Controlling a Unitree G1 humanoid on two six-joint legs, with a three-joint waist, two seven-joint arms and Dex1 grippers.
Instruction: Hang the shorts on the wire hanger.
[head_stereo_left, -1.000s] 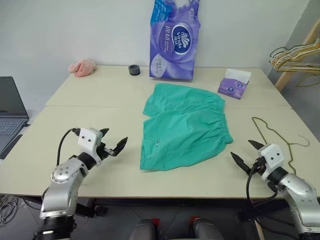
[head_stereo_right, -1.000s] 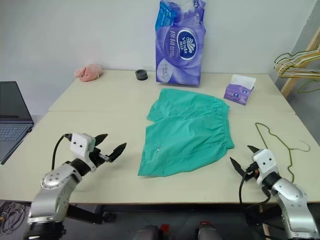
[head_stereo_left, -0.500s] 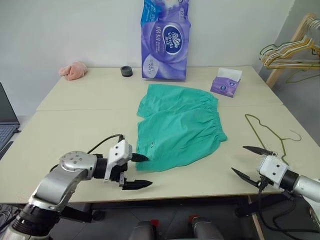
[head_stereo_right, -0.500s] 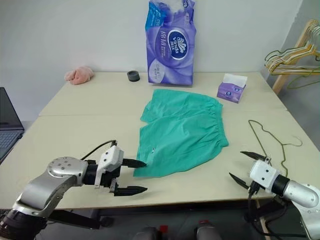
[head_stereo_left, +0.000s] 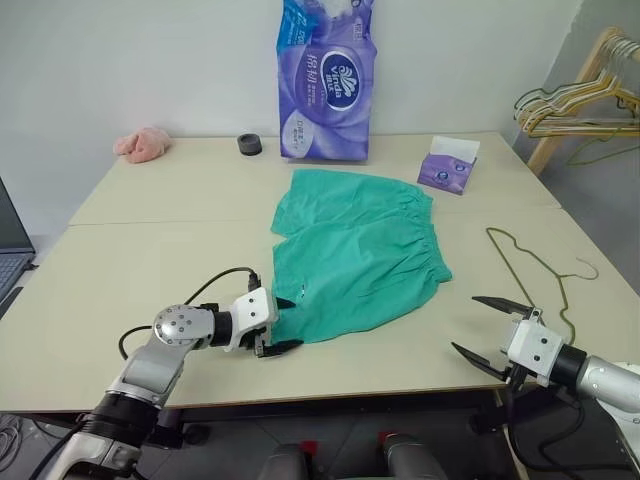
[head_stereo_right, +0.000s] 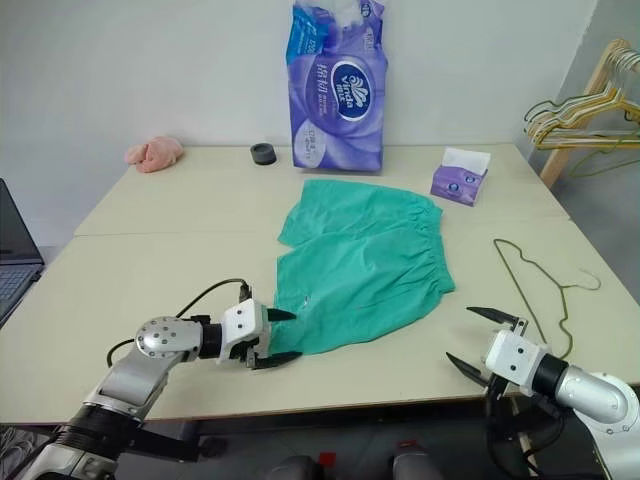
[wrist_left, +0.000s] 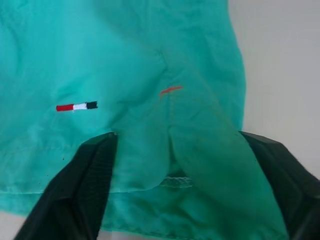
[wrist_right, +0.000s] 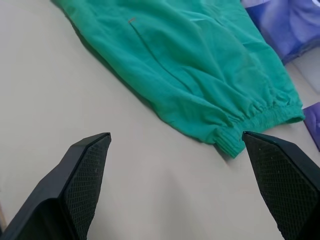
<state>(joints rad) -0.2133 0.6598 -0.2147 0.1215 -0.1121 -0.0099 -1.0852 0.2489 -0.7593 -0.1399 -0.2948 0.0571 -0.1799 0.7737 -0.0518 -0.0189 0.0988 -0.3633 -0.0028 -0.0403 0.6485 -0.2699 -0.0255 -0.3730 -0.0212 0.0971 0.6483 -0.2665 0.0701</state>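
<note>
Table holds shorts; left end effector straddles their hem

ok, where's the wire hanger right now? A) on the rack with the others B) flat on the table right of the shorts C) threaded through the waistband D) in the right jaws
B: the wire hanger lies flat on the table, right of the shorts, and nothing is gripping it.

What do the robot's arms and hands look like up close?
Each arm is silver-grey metal with rounded joints and a black wrist section. It ends in a white boxy block carrying two pointed black fingers, finely textured on their inner faces. A loose black cable loops near each wrist, on the left gripper as on the right gripper.
</note>
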